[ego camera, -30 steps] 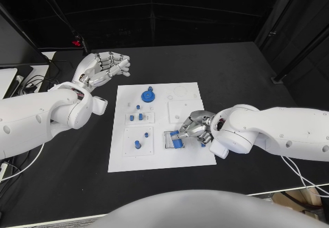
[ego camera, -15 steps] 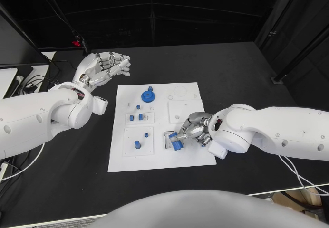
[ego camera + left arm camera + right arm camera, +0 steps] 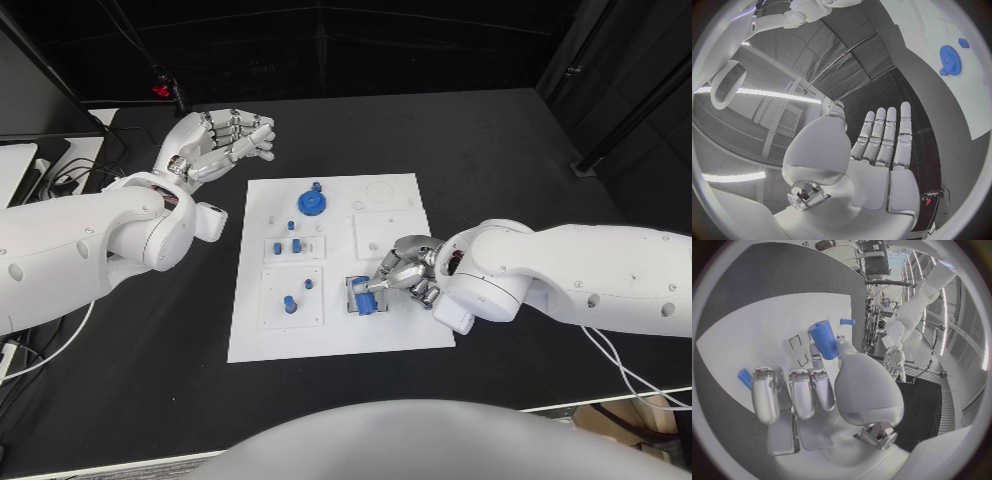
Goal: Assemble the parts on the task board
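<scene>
1. I have the right hand (image 3: 408, 270) down over the white board (image 3: 339, 340), at its right edge near the lower half. Its fingers are closed around a blue cylinder (image 3: 371, 297), pinched between the thumb and a finger.
2. In the right wrist view the same blue cylinder (image 3: 823, 339) stands up from the fingertips above the board (image 3: 761, 335), with the other fingers (image 3: 791, 390) curled in beside it. A small blue piece (image 3: 847, 321) lies further off on the board, and another blue piece (image 3: 745, 376) shows just beside the outer finger.
3. The cylinder sits over a dark-edged rectangular slot (image 3: 356, 296) on the board; I cannot tell whether it touches the slot.
4. My left hand (image 3: 219, 143) is raised off the board over the black table (image 3: 490, 150), beyond the board's far left corner. It holds nothing, fingers straight and close together, palm showing in the left wrist view (image 3: 879, 165).
5. On the board, a blue gear (image 3: 313, 202) lies near the far end with a small blue knob (image 3: 315, 186) just beyond it.
6. Small blue pegs (image 3: 286, 245) stand in a middle recess on the left side, and more blue pieces (image 3: 296, 301) lie in the recess nearer me.
</scene>
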Robot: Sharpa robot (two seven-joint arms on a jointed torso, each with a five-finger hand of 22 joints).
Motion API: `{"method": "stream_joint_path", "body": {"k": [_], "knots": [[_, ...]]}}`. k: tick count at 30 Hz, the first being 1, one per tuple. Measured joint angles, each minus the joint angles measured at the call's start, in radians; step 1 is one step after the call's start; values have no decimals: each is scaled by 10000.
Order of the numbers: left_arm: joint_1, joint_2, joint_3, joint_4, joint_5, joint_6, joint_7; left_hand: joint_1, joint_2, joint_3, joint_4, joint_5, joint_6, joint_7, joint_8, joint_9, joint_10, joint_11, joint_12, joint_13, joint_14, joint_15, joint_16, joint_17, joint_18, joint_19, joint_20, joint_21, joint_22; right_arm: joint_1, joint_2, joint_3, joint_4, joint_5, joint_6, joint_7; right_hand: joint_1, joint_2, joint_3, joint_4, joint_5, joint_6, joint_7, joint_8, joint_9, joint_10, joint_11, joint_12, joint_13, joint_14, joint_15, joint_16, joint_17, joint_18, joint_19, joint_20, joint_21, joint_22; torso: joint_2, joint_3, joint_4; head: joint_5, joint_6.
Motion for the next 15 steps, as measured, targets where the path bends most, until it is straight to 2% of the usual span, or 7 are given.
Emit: {"method": "stream_joint_path", "body": {"k": [8,9,15], "knots": [[0,-7,0,3,0,0,-2,0,0,0,0,0,0,0,0,0,0,0,0,0,-34,-34,39,-14,0,0,0,0,0,-2,42,-4,-24,0,-24,-15,0,0,-16,16,-112,36,-5,-83,6,0,0,0,0,0,0,0,0,0,0,0,0,0,4,-3,-2,15,-1],[0,-6,0,3,0,0,-2,0,0,0,0,0,0,0,0,0,0,0,0,0,-34,-34,39,-14,1,0,0,0,1,-3,49,-4,-30,0,-18,-31,-41,-41,-37,-3,-117,123,-93,-85,11,0,0,0,0,0,0,0,0,0,0,0,0,0,3,-3,-3,15,-1],[0,-4,0,2,0,1,-4,0,0,-26,-26,0,0,0,41,0,0,0,-1,0,-34,-34,39,-14,1,0,0,0,1,-3,67,-4,-47,-10,19,-115,-90,-91,-153,24,-279,193,-163,-180,12,0,0,0,0,0,0,0,0,0,-1,1,0,0,4,-3,-3,15,-1]]}}
